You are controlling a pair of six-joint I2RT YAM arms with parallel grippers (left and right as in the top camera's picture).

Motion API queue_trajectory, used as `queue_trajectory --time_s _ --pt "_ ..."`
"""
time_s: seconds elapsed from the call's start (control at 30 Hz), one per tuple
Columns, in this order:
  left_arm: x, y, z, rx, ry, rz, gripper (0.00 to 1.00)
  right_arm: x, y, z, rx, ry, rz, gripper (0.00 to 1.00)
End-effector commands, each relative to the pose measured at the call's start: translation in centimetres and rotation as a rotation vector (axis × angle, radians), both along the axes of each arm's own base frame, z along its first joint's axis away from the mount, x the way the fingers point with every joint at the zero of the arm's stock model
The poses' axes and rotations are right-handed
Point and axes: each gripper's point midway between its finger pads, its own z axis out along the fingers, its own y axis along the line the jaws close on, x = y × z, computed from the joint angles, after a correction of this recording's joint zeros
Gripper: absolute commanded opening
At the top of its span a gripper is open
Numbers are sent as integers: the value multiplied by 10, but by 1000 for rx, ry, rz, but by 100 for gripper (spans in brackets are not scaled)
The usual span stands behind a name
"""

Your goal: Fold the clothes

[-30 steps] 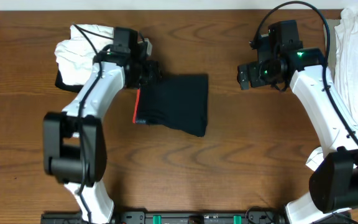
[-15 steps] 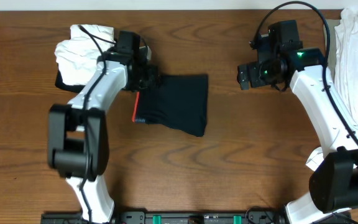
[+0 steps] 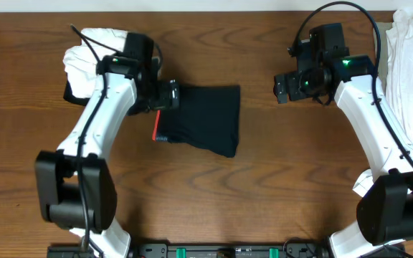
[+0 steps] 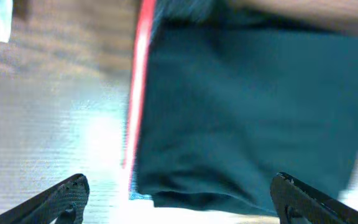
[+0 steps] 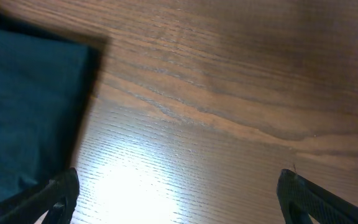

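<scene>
Bare table (image 3: 278, 186) lies open below and to the right of the folded black leggings (image 3: 199, 120). A white heap (image 3: 92, 54) sits at their upper left, and more white garments (image 3: 411, 50) lie far right at the table edge. The left wrist view shows the left gripper (image 4: 179, 193) spread wide and empty over their red trim (image 4: 138, 81), while the right gripper (image 5: 179, 186), right of the leggings, gapes empty over bare wood.

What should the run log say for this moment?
left tool: open, over folded black leggings, waistband end | right tool: open, empty, over table
</scene>
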Motion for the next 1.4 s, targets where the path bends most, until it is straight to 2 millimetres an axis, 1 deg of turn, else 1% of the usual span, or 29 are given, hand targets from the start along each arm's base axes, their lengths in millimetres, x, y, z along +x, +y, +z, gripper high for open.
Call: queue_trajectory --time_s 0.0,0.23,0.63,0.73,0.93,1.07,1.17,1.37 --pt "-7 14 -29 74 70 15 96 -1 -3 -5 1 13 -19 99" --pt "-6 17 -58 100 127 27 96 -1 -3 -5 1 13 -19 99" --pt "-22 19 -102 119 260 57 96 -1 -3 -5 2 13 -19 99" --pt "-31 18 -104 112 305 64 96 -1 -3 -5 2 13 -19 99" --pt "-47 2 -100 26 380 56 94 -1 -3 -5 2 13 -19 99" --pt "-54 0 -100 33 403 46 88 -1 -3 -5 2 13 -19 99" --pt "-56 -1 -101 35 407 43 78 -1 -3 -5 2 13 -19 99" --pt "-58 0 -103 36 411 43 61 -1 -3 -5 2 13 -19 99"
